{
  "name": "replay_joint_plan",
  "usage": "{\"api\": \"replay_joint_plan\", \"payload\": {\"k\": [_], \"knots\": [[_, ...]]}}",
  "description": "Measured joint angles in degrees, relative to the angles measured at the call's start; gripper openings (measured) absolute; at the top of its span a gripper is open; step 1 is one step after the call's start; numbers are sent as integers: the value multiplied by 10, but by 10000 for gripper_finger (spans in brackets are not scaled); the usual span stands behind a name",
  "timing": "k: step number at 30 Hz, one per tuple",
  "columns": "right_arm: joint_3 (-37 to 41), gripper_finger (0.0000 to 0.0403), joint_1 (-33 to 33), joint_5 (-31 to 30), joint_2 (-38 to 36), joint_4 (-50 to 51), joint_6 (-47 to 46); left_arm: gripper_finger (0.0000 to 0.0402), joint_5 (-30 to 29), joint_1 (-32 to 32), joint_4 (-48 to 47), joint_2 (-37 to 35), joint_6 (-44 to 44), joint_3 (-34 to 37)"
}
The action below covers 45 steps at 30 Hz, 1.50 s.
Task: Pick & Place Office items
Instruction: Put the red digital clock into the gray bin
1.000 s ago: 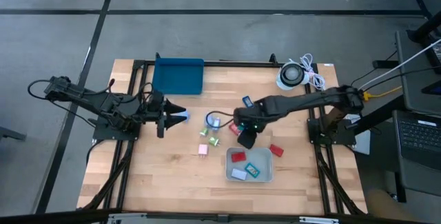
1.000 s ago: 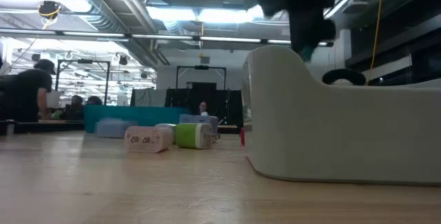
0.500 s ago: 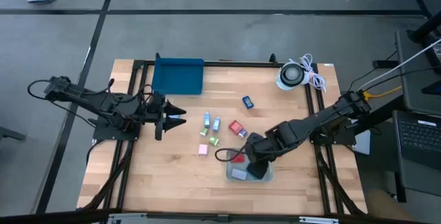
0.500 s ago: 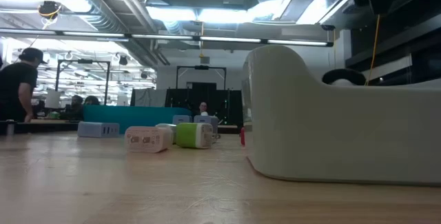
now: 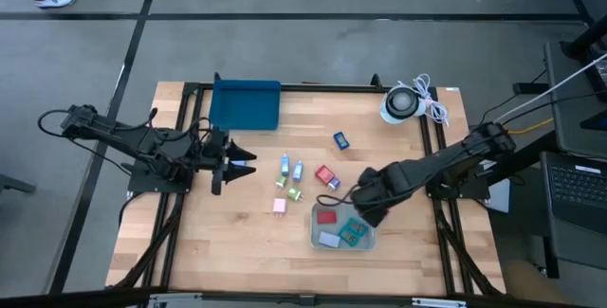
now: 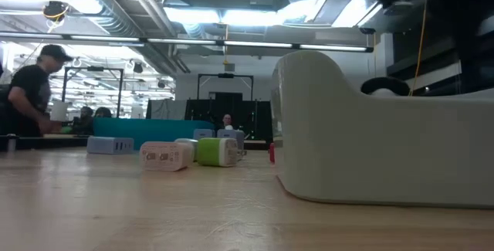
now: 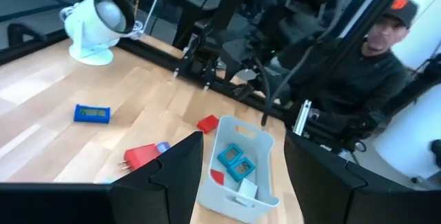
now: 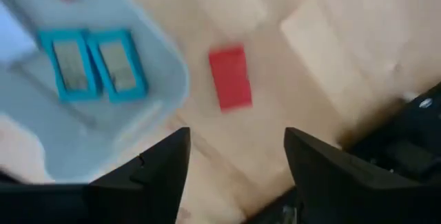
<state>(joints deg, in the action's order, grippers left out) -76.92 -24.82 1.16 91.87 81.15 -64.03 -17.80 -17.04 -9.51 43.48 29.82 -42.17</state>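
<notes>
wooden table [image 5: 228, 242] with a light grey bin [image 5: 318, 226] around 5 o'clock, already holding red, white and teal office items [image 5: 353, 233]; the rest sit loose mid-table. right gripper [image 5: 370, 212] hovers at the bin's 2 o'clock edge, fingers spread and empty, so i'd guess it's between picks and needs to go for the red block [image 8: 230, 77] next. left gripper [image 5: 237, 163] waits at 9 o'clock, also spread; the right gripper's fingertips are hard to make out from above.

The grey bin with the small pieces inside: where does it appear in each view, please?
High view: the grey bin sits near the table's front edge, right of centre.
Low view: its pale wall fills the right half.
Left wrist view: the bin lies in the lower middle.
Right wrist view: the bin is partly cut off.
Shared landmark: the two teal pieces inside; hidden in the low view.
</notes>
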Motion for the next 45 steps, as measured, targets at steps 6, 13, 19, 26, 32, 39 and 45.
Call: {"api": "replay_joint_plan", "payload": {"k": [6, 13, 19, 26, 32, 39, 45], "knots": [[128, 264, -63, 49, -127, -82, -61, 198, 1, 0, 12, 0, 2, 0], [219, 265, -111, -12, -228, -208, -14, 198, -9, 0, 14, 0, 8, 0], [284, 266, -114, -24, -214, -238, 20, 198, -30, 1, 23, 0, 19, 0], [370, 268, -112, -53, -212, -355, -15, 198, -57, 1, 25, 0, 25, 0], [387, 268, -118, -105, -212, -353, 50, 198, -60, 1, 25, 0, 31, 0], [422, 268, -118, -117, -210, -420, 81, 198, -61, 1, 25, 0, 35, 0], [426, 268, -118, -118, -194, -438, 79, 198, -61, 1, 25, 0, 35, 0]]}}
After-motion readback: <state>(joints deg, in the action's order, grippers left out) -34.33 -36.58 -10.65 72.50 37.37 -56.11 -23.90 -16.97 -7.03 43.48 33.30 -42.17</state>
